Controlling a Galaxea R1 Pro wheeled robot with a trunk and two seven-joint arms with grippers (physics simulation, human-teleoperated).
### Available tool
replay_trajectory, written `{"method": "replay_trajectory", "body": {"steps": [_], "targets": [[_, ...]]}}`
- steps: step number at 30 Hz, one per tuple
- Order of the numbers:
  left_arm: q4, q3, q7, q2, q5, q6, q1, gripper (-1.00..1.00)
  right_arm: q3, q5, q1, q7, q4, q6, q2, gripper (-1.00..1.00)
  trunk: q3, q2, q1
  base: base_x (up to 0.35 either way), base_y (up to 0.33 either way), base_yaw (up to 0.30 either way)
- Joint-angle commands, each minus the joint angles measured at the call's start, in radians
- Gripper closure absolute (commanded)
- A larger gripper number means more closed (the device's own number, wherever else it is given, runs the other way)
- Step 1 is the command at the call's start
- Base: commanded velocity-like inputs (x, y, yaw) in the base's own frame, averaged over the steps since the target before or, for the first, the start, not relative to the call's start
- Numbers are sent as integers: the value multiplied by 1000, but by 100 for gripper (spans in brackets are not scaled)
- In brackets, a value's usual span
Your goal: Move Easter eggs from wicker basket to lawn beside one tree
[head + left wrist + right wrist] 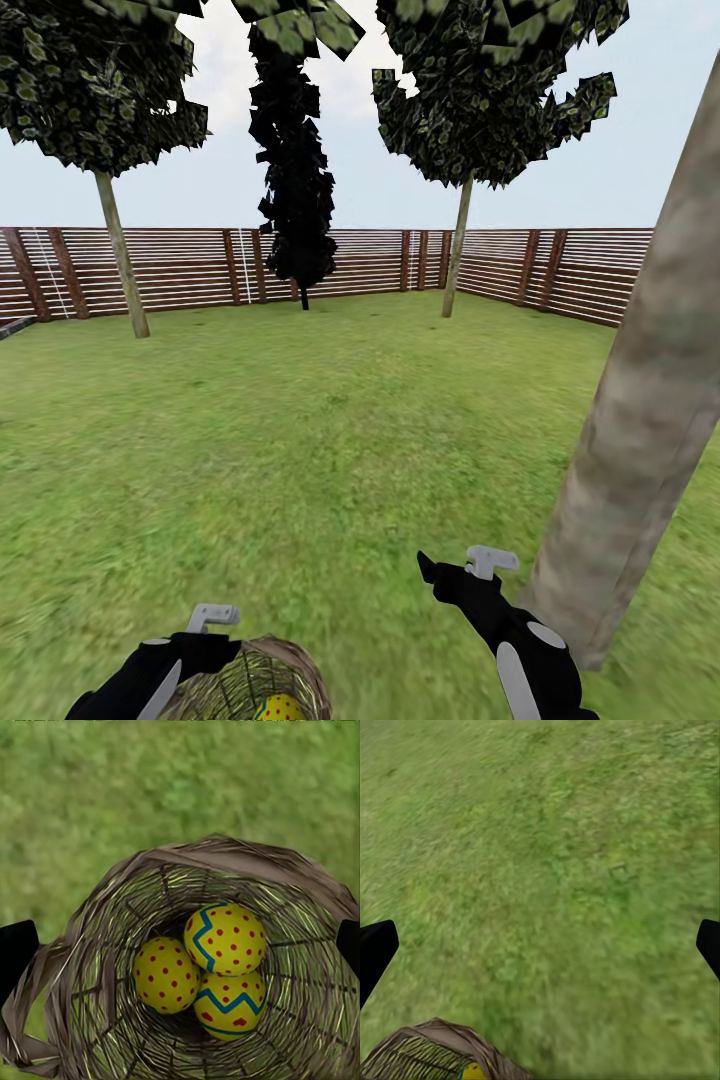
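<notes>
The wicker basket (97, 945) sits on the lawn (300, 440) right below my left gripper (180, 945), which is open, its black fingertips (15, 952) level with either side of the rim. Three yellow Easter eggs lie inside, touching each other: a red-dotted one (165, 975), one with a blue zigzag and red dots (225, 937), and one with a blue zigzag band (231, 1005). In the head view the basket (250, 680) is at the bottom edge with one egg (280, 708) showing. My right gripper (432, 572) hangs open over bare grass beside the basket (435, 1054), near a thick tree trunk (640, 430).
Two more trees (122, 255) (457, 250) and a narrow, almost black tree (295, 200) stand at the far side of the lawn. A brown slatted fence (200, 265) encloses the garden. Open grass stretches between me and the fence.
</notes>
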Motion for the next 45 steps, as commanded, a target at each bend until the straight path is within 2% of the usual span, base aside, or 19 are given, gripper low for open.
{"method": "replay_trajectory", "body": {"steps": [1, 14, 45], "targets": [[-2, -5, 2, 1, 10, 6, 0, -100, -1, -4, -1, -1, -1, 5, 0, -100, -1, -1, 0, 4, 0, 0], [-9, -1, 0, 1, 12, 8, 0, -100, -1, -4, -1, -1, -1, 5, 0, -100, -1, -1, 0, 1, 0, 0], [2, -2, 1, 0, 9, 16, 0, -100, 1, -5, -1, -1, -1, 5, 0, -100, -98, -218, 119, 0, 0, 0]]}}
